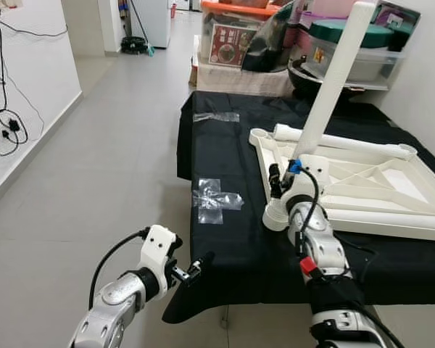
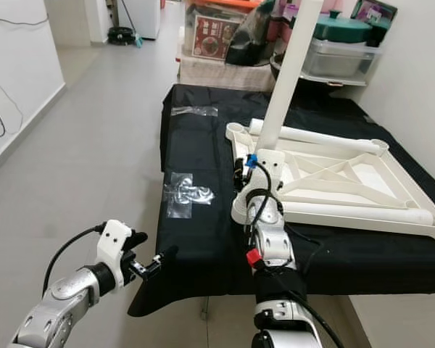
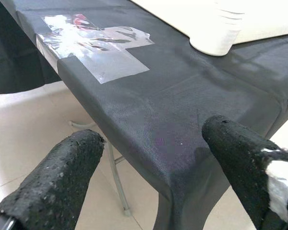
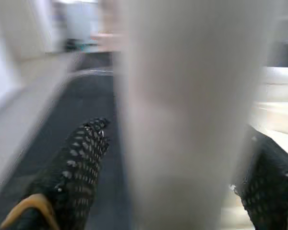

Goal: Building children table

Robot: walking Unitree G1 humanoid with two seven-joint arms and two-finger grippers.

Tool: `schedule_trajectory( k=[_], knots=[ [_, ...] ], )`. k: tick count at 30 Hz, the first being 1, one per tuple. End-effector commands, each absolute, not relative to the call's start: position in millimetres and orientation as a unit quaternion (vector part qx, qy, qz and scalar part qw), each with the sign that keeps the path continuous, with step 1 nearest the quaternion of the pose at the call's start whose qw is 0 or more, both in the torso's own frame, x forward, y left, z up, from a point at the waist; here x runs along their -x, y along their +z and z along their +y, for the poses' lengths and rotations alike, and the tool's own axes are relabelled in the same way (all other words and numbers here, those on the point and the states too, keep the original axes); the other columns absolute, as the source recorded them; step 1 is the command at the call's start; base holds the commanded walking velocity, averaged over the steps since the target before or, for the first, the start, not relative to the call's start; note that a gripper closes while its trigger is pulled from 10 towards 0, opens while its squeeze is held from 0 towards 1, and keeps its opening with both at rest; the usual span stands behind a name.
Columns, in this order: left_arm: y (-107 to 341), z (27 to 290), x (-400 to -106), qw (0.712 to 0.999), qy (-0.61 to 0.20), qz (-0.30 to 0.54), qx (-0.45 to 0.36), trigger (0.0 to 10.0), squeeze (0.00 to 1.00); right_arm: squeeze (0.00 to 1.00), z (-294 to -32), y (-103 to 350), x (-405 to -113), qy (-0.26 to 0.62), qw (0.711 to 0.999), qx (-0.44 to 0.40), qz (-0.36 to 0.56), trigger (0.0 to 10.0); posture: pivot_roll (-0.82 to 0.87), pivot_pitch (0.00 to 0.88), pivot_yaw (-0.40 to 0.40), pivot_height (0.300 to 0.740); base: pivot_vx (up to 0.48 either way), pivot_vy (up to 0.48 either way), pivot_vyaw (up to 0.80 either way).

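Black cloth covers the worktop (image 1: 225, 239), bearing two tape patches (image 1: 216, 199). Left pincer (image 1: 196, 267) hovers, fingers apart, off its near corner. Right pincer (image 1: 277, 181) is open around one upright white leg (image 1: 335, 83); two more legs lie on the upturned white tabletop (image 1: 391, 192).

table leg (image 1: 338, 72): white
table frame (image 1: 377, 185): white
tabletop cloth (image 1: 232, 239): black
tape (image 1: 214, 199): clear, shiny
fingers (image 3: 62, 177): black
floor (image 1: 94, 181): pale grey tiles
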State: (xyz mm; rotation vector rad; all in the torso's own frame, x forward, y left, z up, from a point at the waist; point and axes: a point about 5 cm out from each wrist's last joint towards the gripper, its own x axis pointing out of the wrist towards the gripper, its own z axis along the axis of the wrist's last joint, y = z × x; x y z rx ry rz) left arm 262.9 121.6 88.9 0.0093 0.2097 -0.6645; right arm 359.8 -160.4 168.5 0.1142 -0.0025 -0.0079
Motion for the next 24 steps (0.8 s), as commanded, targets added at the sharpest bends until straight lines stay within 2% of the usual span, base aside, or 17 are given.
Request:
schedule_trajectory(
  k=[1,3,4,6,8,10,16,17,18,19,24],
  knots=[
    [87.0,120.6,-262.1,0.938,-0.328,0.11,-0.007,10.0,0.0,0.0,-151.9,183.1,-362.4,0.112,0.992,-0.058,-0.025,10.0,0.0,0.0,-0.12,0.74,0.0,0.0,0.0],
    [87.0,120.6,-262.1,0.938,-0.328,0.11,-0.007,10.0,0.0,0.0,-151.9,183.1,-362.4,0.112,0.992,-0.058,-0.025,10.0,0.0,0.0,-0.12,0.74,0.0,0.0,0.0],
    [87.0,120.3,-262.3,0.938,-0.329,0.11,-0.007,10.0,0.0,0.0,-150.1,185.7,-362.1,0.163,0.985,-0.048,-0.028,10.0,0.0,0.0,-0.119,0.74,0.0,0.0,0.0],
    [87.0,120.3,-262.3,0.938,-0.329,0.11,-0.007,10.0,0.0,0.0,-150.1,185.7,-362.1,0.163,0.985,-0.048,-0.028,10.0,0.0,0.0,-0.119,0.74,0.0,0.0,0.0],
    [87.4,119.4,-264.2,0.938,-0.33,0.108,-0.009,10.0,0.0,0.0,-162.4,179.2,-368.4,0.221,0.975,-0.012,-0.002,10.0,0.0,0.0,-0.123,0.74,0.0,0.0,0.0],
    [88.5,118.4,-265.5,0.938,-0.331,0.106,-0.01,10.0,0.0,0.0,-177.7,170.9,-374.4,0.229,0.973,0.011,0.03,10.0,0.01,0.0,-0.127,0.74,0.0,0.0,0.0],
    [89.0,119.2,-264.9,0.939,-0.329,0.104,-0.01,10.0,0.0,0.0,-187.8,176.3,-382.0,0.213,0.976,0.014,0.035,10.0,0.02,0.0,-0.132,0.74,0.0,0.0,0.0],
    [88.6,119.8,-263.8,0.939,-0.328,0.105,-0.01,10.0,0.0,0.0,-189.6,179.2,-384.3,0.202,0.979,0.012,0.031,2.9,0.02,0.0,-0.134,0.74,0.0,0.0,0.0],
    [88.6,119.8,-263.8,0.939,-0.328,0.105,-0.01,10.0,0.0,0.0,-189.6,179.2,-384.3,0.202,0.979,0.012,0.031,2.9,0.02,0.0,-0.134,0.74,0.0,0.0,0.0],
    [88.4,120.2,-263.0,0.939,-0.328,0.105,-0.01,10.0,0.0,0.0,-190.9,180.8,-385.4,0.198,0.98,0.009,0.03,0.0,0.02,0.0,-0.134,0.74,0.0,0.0,0.0],
    [88.3,121.8,-262.1,0.939,-0.326,0.107,-0.011,10.0,0.0,0.0,-188.7,180.4,-384.3,0.2,0.979,0.013,0.024,0.0,0.02,0.0,-0.131,0.74,0.0,0.0,0.0]
  ],
)
